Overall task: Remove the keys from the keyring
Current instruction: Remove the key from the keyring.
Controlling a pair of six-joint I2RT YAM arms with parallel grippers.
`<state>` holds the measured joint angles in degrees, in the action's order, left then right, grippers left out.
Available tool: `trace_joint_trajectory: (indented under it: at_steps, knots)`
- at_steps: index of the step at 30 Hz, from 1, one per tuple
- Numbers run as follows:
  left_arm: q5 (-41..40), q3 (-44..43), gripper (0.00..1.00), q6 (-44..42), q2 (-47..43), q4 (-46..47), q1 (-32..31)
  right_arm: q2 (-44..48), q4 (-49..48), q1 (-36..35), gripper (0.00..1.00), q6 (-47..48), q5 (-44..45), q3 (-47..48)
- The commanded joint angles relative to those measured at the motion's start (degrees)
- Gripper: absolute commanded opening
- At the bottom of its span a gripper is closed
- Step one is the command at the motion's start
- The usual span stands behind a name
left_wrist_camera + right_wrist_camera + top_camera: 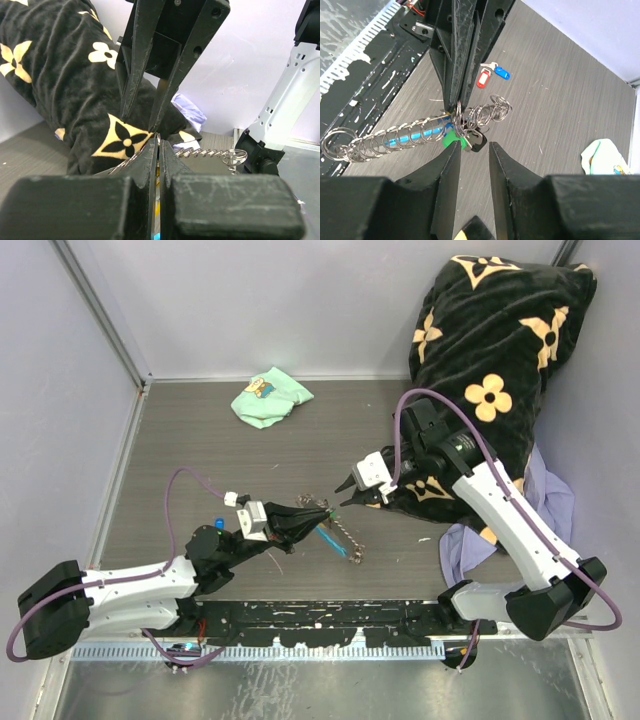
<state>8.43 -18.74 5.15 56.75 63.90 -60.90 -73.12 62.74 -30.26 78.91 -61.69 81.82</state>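
We call it a robotics lab cell: white panel walls point(300, 300) on metal posts point(103, 310) box a grey bench point(200, 430), left arm point(130, 585) and right arm point(510, 520) bolted at its edge.

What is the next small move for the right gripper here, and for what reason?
Probably ease the right gripper forward a little, so that its open jaws come around the green-tagged key. The left gripper is shut on the keyring, and that key hangs from it just ahead of the open jaws, not yet between them.
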Motion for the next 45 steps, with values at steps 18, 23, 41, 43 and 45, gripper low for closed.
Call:
trace_joint_trajectory:
  at_steps: [18, 23, 41, 43, 45]
  knots:
    - [-0.24, -1.95, 0.0, 1.98, 0.15, 5.24, -0.09, 2.38, -3.96, -2.98, 0.28, -1.05, -2.94, -4.66]
    - [-0.75, -2.0, 0.0, 2.64, 1.01, 6.76, -0.14, 2.91, -5.45, -3.99, 0.18, -2.38, -1.32, -6.04]
    - [-1.82, -1.69, 0.0, 3.28, 1.33, 8.3, -0.09, 4.46, -8.54, -4.41, 0.22, -5.89, -1.96, -10.1]
    - [-1.82, -1.56, 0.0, 3.42, 1.18, 8.69, -0.11, 4.5, -9.0, -4.45, 0.24, -6.44, -1.81, -10.27]
    - [-1.75, -1.49, 0.0, 3.49, 1.05, 8.7, -0.09, 4.56, -9.36, -4.38, 0.24, -7.15, -1.73, -10.39]
